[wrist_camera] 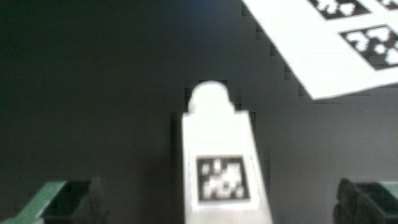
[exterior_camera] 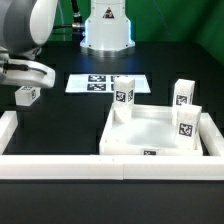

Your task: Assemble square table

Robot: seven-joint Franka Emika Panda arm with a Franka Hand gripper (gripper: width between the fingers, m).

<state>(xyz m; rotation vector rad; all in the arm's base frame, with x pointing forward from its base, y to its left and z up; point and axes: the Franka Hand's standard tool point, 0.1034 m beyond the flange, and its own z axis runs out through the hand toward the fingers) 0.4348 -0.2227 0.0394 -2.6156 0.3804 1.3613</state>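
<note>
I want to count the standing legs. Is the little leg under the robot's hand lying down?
Lying down. The leg lies flat on the black table, lengthwise between the open gripper fingers.

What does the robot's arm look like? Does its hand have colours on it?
In the exterior view the arm is white and rounded, with dark grey at its joints. Its end piece is white with black parts underneath. In the wrist view the gripper shows two jaws with dark green tips against the black table. A black cable runs along the white end piece, but no printed marks are clear enough to make out on it.
</note>
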